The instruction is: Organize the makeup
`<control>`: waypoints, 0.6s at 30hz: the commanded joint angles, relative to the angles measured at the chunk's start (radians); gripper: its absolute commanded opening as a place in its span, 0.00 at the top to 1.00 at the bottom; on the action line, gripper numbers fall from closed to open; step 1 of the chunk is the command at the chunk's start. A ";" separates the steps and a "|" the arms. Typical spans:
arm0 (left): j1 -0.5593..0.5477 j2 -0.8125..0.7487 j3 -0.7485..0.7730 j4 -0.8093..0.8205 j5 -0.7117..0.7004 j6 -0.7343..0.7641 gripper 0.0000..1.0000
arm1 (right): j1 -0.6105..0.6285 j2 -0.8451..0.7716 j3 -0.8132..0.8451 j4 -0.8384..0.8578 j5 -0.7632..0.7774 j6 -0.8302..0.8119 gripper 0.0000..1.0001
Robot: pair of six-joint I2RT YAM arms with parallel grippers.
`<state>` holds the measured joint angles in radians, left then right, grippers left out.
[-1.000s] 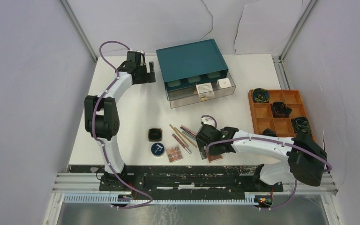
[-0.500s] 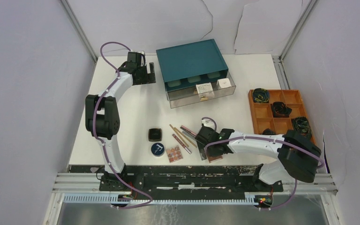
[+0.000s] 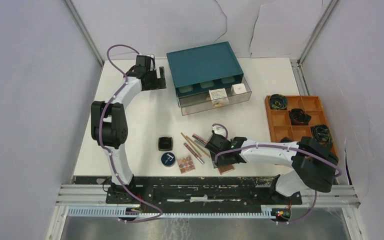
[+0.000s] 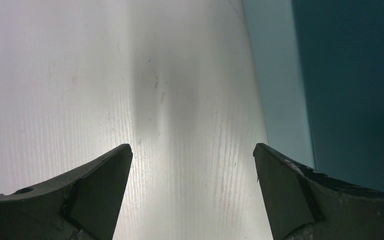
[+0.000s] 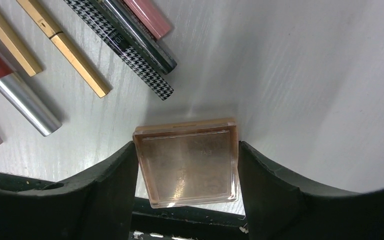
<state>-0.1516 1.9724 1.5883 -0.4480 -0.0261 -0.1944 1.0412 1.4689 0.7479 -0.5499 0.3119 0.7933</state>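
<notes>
Right fingers point(image 5: 105, 195) closed against both sides of brown square compact point(image 5: 186, 162), which lies flat at near edge of desk point(image 3: 145, 120). Left fingers point(image 4: 97, 185) spread wide, holding nothing, over bare desk beside teal drawer box point(image 3: 204, 64). Thin pencils point(image 3: 195, 146) lie just left of compact. Eyeshadow palette point(image 3: 185, 163), dark-blue tin point(image 3: 168, 159), black compact point(image 3: 165, 143) further left.

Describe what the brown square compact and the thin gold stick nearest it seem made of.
The brown square compact: likely glossy plastic with a clear lid; light glints off it and its rim looks translucent. The thin gold stick: metal or metallised plastic with a satin sheen; cannot tell which.
</notes>
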 commanded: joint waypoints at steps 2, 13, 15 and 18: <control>0.007 -0.009 0.027 0.020 -0.018 0.023 0.02 | 0.001 -0.010 0.007 -0.143 0.102 -0.007 0.56; 0.007 -0.010 0.040 0.020 -0.022 0.026 0.02 | -0.139 -0.044 0.510 -0.398 0.190 -0.200 0.58; 0.007 -0.011 0.041 0.020 -0.021 0.026 0.02 | -0.199 -0.005 0.616 -0.402 0.157 -0.247 0.60; 0.007 -0.013 0.040 0.021 -0.019 0.023 0.02 | -0.273 0.079 0.780 -0.398 0.121 -0.320 0.62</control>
<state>-0.1516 1.9720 1.5887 -0.4477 -0.0360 -0.1940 0.8486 1.4689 1.3487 -0.9100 0.4458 0.5980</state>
